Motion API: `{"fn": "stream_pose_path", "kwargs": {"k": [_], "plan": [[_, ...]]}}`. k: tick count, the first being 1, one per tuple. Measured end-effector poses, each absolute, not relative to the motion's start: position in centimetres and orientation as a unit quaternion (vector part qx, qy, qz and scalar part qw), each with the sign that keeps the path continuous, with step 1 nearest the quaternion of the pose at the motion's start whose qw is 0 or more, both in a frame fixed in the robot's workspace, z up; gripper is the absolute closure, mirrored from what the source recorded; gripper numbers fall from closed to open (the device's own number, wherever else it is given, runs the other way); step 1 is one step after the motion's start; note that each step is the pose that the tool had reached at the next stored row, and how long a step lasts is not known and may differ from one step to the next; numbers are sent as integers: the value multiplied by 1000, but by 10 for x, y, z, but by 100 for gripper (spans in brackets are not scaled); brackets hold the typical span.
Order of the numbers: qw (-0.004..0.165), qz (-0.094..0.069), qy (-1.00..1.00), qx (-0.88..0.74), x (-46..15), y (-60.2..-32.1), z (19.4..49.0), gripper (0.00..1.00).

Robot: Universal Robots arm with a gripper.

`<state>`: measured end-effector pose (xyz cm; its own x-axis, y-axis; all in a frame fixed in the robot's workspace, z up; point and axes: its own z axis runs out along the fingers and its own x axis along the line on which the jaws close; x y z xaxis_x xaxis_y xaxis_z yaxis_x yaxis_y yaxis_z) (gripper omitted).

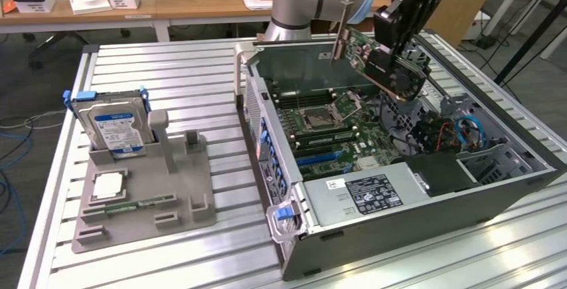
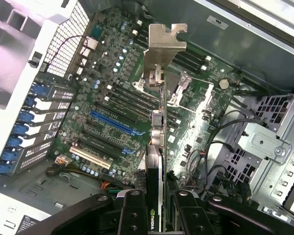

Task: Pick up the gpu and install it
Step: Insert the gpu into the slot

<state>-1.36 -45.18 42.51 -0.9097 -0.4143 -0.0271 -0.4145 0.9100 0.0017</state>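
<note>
gpu (image 2: pixel 157 132) rear end hidden within end effector (image 2: pixel 159 208) grip.

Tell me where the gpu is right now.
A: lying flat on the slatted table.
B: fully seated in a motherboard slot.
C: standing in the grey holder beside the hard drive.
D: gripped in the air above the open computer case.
D: the gripper is clamped on the gpu, which hangs tilted above the motherboard of the open computer case.

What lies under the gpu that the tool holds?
Below the gpu lies the motherboard inside the open case, with a blue slot. The gpu and the tool cover a strip of it.
</note>
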Motion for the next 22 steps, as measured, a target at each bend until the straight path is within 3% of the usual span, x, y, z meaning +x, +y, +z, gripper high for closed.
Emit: {"fn": "stream_pose_path", "kwargs": {"k": [22], "plan": [[13,4,971,-238,-14,-452,425,74]]}}
